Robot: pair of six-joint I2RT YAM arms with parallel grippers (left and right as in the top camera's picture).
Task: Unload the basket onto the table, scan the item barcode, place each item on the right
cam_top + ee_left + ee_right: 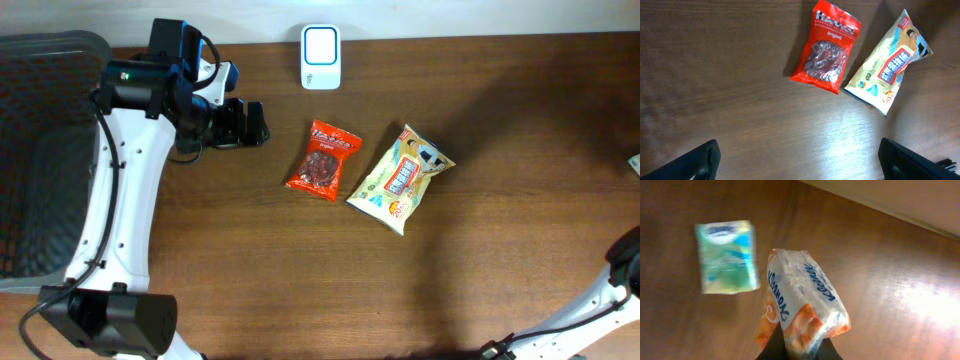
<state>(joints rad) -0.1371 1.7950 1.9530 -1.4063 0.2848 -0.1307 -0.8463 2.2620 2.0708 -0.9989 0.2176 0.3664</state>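
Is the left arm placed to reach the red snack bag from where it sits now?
Probably yes. The left claw is open and faces the red snack bag across bare table, with nothing between them. The yellow bag lies beyond it, on the far side.

"Original" is being shown in white on the red snack bag (826, 47), under a bigger brand word that can't quite be made out. "Kleenex" is being displayed in blue on the tissue pack (807, 302). Blue characters are being shown on the pale yellow bag (887, 62), too small to be read tbh.
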